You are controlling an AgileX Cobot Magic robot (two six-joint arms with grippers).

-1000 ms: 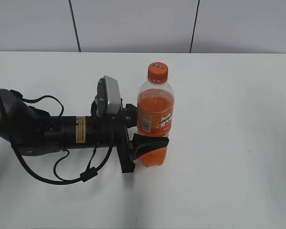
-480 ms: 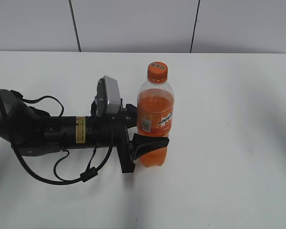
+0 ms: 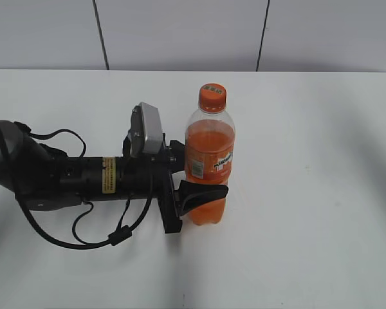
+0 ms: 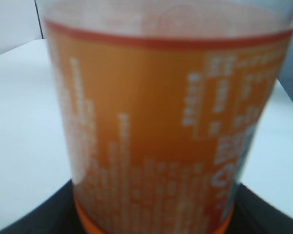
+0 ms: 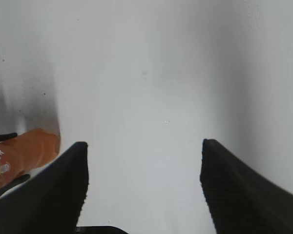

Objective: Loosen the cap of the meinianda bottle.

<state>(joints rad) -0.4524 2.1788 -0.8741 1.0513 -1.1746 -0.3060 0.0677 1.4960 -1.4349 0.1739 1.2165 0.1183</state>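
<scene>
Bottle point(image 3: 209, 161) is clear plastic with bright orange soda inside, and the cap point(image 3: 212, 98) is orange too with some faint pale print on top. Label point(image 4: 156, 146) is orange, with white small text all over it up close, plus a bit of green and white logo. Table point(image 3: 309, 225) is plain white, wall behind it light grey with dark seams. Left arm point(image 3: 71, 177) is black with a yellow sticker, and its camera block is silver-grey. Right fingers point(image 5: 234, 190) are black, finely ribbed.

Looks like a lab test bench: bare white table point(image 3: 309, 225), plain grey panelled wall point(image 3: 180, 32), cabled robot arm point(image 3: 64, 177).
</scene>
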